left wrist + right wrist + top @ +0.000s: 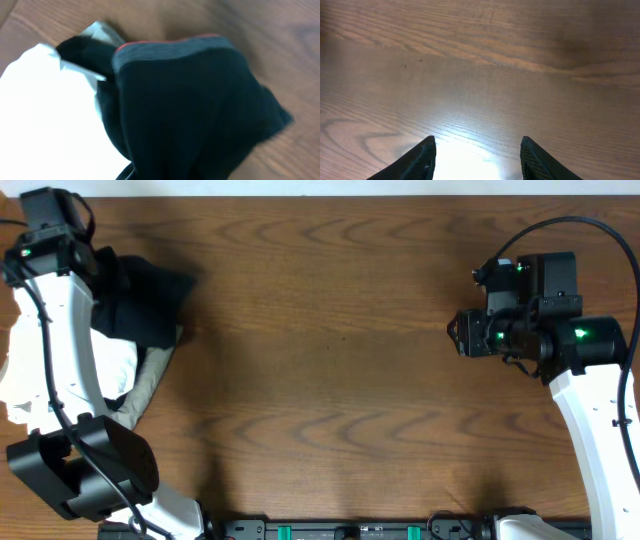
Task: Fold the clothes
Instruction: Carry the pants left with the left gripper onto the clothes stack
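Leggings (190, 110) bunching against white garment (45, 115).
Left gripper (95, 270) seemingly clenching leggings; right gripper (477, 142) hanging released. Pulling risks dragging white garment along.

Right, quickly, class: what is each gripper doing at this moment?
Left gripper: shut, seemingly on the black leggings, which hide its fingers.
Right gripper: open, holding nothing, over the table.

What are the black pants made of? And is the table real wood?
The black leggings look like soft, probably stretchy matte knit fabric: they drape in loose folds under a grey waistband. The table looks like wood or wood-look veneer with a smooth sheen: grain lines and glare show.
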Controlling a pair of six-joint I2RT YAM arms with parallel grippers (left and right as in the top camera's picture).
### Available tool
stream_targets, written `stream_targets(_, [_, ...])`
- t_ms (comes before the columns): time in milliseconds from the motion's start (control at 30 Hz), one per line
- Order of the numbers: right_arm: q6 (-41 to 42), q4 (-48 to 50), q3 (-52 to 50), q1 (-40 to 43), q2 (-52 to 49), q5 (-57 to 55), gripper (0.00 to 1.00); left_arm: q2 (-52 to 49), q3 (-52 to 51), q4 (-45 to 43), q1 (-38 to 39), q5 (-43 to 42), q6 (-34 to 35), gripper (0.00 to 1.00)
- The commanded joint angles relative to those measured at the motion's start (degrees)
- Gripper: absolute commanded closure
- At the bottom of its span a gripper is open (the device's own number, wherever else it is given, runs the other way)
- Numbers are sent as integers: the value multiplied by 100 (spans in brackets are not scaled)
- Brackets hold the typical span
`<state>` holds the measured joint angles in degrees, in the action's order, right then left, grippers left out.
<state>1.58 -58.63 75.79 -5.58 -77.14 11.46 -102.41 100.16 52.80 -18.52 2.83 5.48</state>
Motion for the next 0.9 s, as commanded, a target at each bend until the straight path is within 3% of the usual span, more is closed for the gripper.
stream_targets(0, [-131, -28, -9, 44, 61, -98, 47, 190, 173, -116, -94, -400, -101, 93])
stream_targets(233, [-129, 9, -9, 44, 61, -101, 47, 190, 173, -376, -109, -1032, -354, 92])
stream_targets(600, [-129, -59, -9, 44, 61, -188, 47, 190, 173, -1591, -142, -896, -354, 92])
stream_targets(867, [-146, -118, -9, 44, 55, -315, 46, 190, 173, -1714, -682, -769, -348, 92])
